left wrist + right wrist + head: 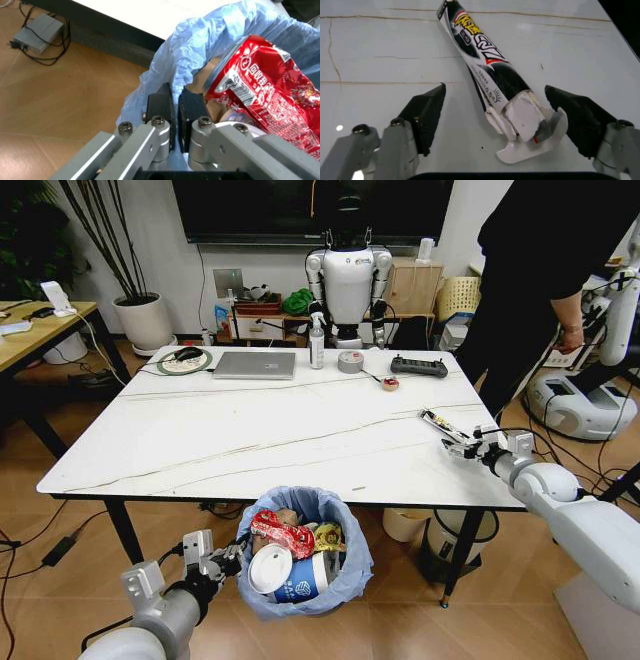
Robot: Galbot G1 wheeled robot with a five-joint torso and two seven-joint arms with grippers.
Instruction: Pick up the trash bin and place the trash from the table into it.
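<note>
— Two grippers, what do we see them doing?
— Our left gripper (175,112) is pinched tight on the rim of the small dark trash bin (305,552) with its light-blue plastic bag, at 6 o'clock below the white marble-look table (270,430). Our right gripper (500,116), at 3 o'clock, is spread wide around a black-and-white torn wrapper (490,78), not touching it.

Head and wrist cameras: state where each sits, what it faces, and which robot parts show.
Head: high, facing down at the table; both forearms show.
Left wrist: behind the left gripper, shut on the trash bin bag rim.
Right wrist: above the open right gripper, facing an empty wrapper.
Shared: the bin and the wrapper also show from the head.
</note>
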